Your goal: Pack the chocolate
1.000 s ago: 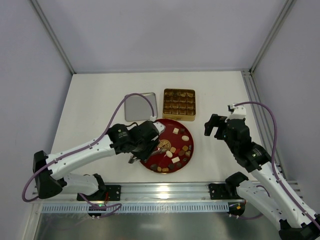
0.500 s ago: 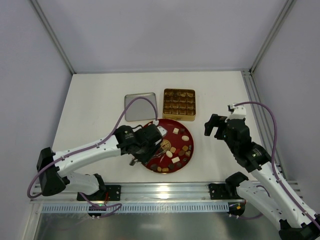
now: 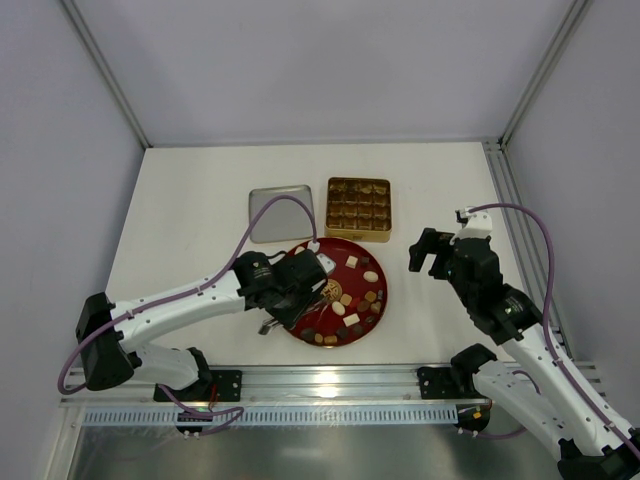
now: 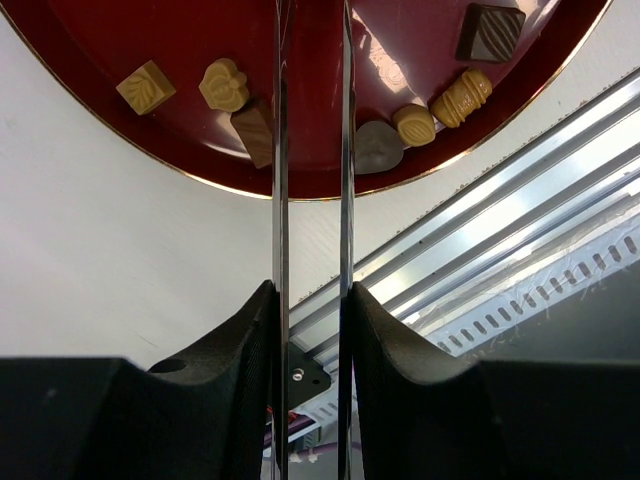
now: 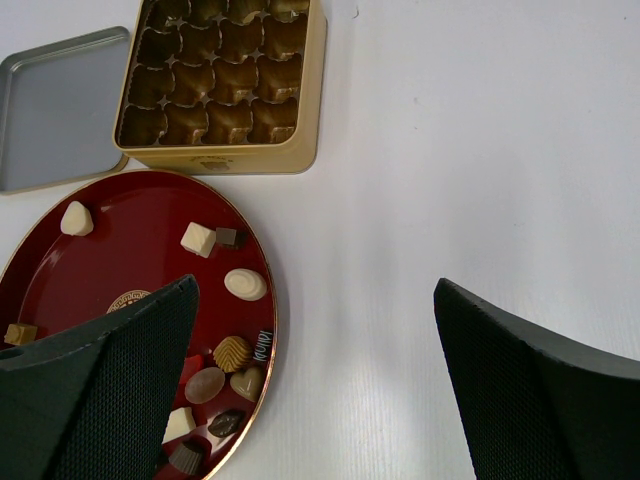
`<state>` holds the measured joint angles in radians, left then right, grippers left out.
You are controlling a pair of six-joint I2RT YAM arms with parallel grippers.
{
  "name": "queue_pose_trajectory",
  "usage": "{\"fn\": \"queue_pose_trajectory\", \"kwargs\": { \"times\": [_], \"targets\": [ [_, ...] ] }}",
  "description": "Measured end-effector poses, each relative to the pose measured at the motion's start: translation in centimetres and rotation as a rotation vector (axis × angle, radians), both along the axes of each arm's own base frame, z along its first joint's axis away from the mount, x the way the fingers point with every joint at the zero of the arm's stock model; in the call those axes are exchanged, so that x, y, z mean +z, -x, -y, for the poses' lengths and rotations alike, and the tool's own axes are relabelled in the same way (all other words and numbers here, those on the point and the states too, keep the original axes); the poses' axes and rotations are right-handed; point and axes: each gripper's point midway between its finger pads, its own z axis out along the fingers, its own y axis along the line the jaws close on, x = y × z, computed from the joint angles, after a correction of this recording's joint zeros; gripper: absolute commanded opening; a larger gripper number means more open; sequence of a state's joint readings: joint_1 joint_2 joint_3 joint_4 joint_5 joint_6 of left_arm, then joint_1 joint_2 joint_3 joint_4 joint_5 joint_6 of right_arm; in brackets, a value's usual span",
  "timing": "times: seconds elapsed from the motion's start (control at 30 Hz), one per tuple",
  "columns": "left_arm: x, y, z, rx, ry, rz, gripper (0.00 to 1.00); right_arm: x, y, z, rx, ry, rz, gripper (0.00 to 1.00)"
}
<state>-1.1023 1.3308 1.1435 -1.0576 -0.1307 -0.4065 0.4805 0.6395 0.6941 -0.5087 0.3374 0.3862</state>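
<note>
The chocolate lies as several small brown and cream pieces on the round red plate. My left gripper hovers over the plate's left side, shut on a pair of thin metal tongs. In the left wrist view the tong blades run up from my left gripper over the red plate, and a brown chocolate piece sits against the left blade. My right gripper hangs open to the right of the plate. In its own view the right gripper is over bare table, next to the chocolate.
A square gold tin with empty grid cells stands behind the plate, also seen as the gold tin in the right wrist view. Its grey lid lies flat to the tin's left. An aluminium rail runs along the table's near edge.
My left arm has come down a little, closer to the plate, and its fingers have squeezed the tongs narrower. The right arm has not moved.
</note>
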Motion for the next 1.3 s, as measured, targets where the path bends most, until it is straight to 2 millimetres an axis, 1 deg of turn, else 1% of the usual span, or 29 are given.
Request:
{"fn": "queue_pose_trajectory", "kwargs": {
  "times": [0.07,0.1,0.17,0.2,0.3,0.77,0.97,1.1,1.17,1.3],
  "targets": [
    [0.0,0.0,0.0,-0.001,0.000,0.000,0.30,0.0,0.0,0.0,0.000,0.000,0.000,1.00],
    [0.0,0.0,0.0,-0.002,-0.001,0.001,0.27,0.0,0.0,0.0,0.000,0.000,0.000,1.00],
    [0.0,0.0,0.0,-0.003,-0.001,0.002,0.26,0.0,0.0,0.0,0.000,0.000,0.000,1.00],
    [0.0,-0.1,0.0,-0.003,-0.003,0.005,0.23,0.0,0.0,0.0,0.000,0.000,0.000,1.00],
    [0.2,-0.3,-0.1,-0.001,-0.007,0.017,0.22,0.0,0.0,0.0,0.000,0.000,0.000,1.00],
    [2.9,-2.0,0.8,0.012,0.028,0.109,0.22,0.0,0.0,0.0,0.000,-0.001,0.001,1.00],
    [4.8,-2.9,1.7,0.023,0.072,0.152,0.22,0.2,0.1,0.0,0.000,-0.003,0.006,1.00],
    [6.7,-4.4,3.1,0.038,0.109,0.184,0.22,0.2,0.1,0.0,0.000,-0.003,0.006,1.00],
    [7.4,-5.5,4.1,0.046,0.122,0.198,0.22,0.2,0.1,0.0,0.000,-0.003,0.006,1.00],
    [8.9,-8.5,6.6,0.059,0.141,0.241,0.22,0.2,0.1,0.0,0.000,-0.003,0.006,1.00]
  ]
}}
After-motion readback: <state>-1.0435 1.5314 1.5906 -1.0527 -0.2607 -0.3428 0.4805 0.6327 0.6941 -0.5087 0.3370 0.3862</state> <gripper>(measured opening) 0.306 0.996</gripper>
